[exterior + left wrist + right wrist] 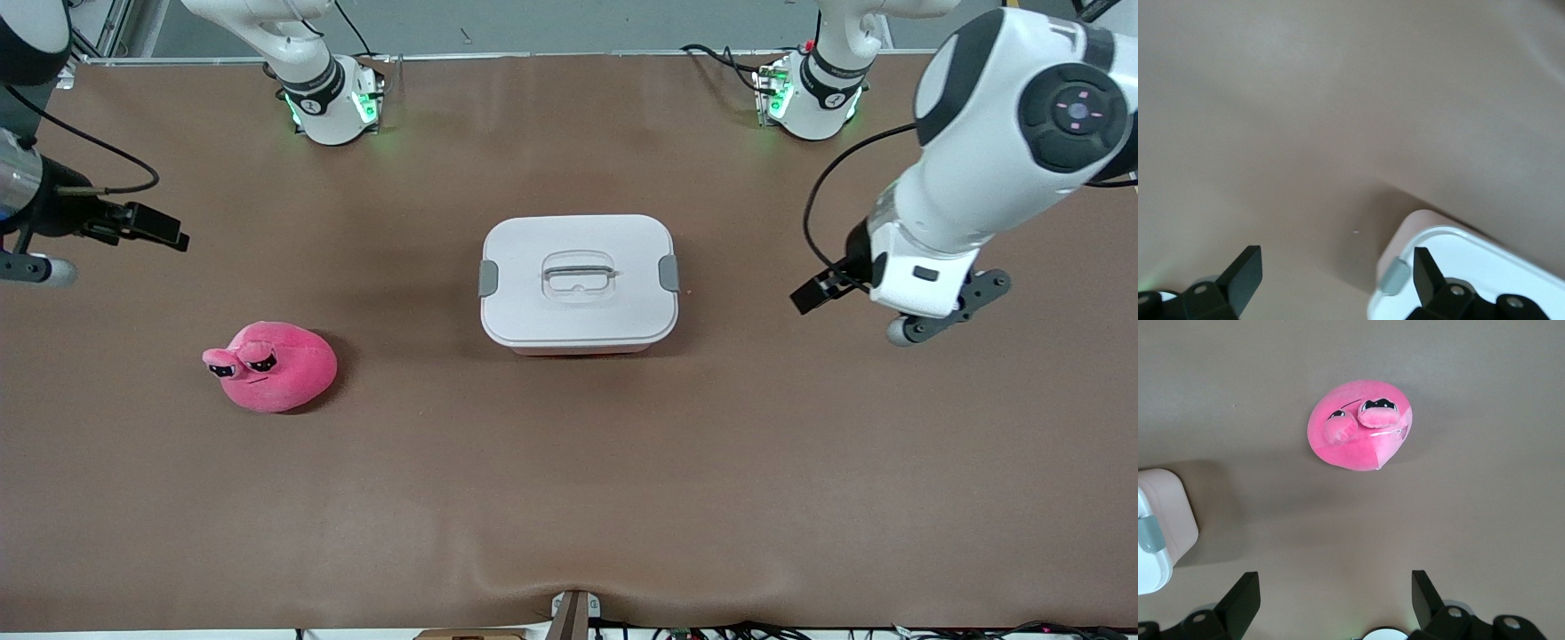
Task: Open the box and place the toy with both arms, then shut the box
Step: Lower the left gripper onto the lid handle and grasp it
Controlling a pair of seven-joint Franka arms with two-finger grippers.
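The box (578, 280) stands mid-table with its white lid on and a grey clip (488, 277) at each end. Nearer the front camera, toward the right arm's end, lies the pink plush toy (271, 366). My left gripper (947, 311) hangs open and empty over the table beside the box's end; in its wrist view the gripper (1335, 267) frames bare table, with a box corner (1471, 273) and clip (1395, 277) beside one finger. My right gripper (36, 267) hovers open at the table's other end, empty (1331, 583), looking at the toy (1358, 433) and a box corner (1158, 520).
A brown mat (569, 498) covers the table. The two arm bases (333, 102) (813, 98), lit green, stand along the edge farthest from the front camera, with cables beside them. A small bracket (573, 613) sits at the nearest edge.
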